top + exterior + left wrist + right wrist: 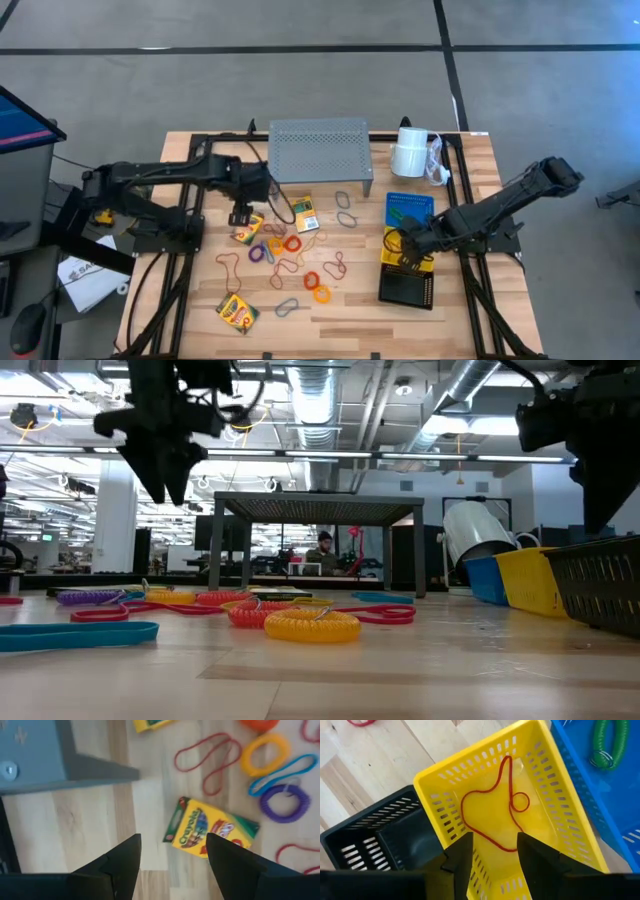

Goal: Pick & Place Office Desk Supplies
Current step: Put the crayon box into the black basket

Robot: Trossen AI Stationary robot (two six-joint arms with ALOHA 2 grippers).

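Note:
My left gripper (pixel 240 214) hangs open, pointing down, over a yellow-green crayon box (pixel 210 827) that lies flat on the table; its fingers stand clear above it. Two more crayon boxes (pixel 305 212) (pixel 238 313) lie nearby. Several coloured loops (pixel 290 258) are scattered across the table's middle. My right gripper (pixel 495 852) stands open above the yellow basket (pixel 560 820), where a red loop (pixel 490 815) lies on the floor. The blue basket (pixel 409 207) holds a green loop (pixel 609 745). The black basket (pixel 407 289) stands nearest the front edge.
A grey perforated shelf (pixel 320 150) stands at the back middle, its leg (pixel 100 770) close to my left gripper. A white hollow container (pixel 410 153) lies at the back right. Black frame rails (pixel 180 260) run along the table's sides.

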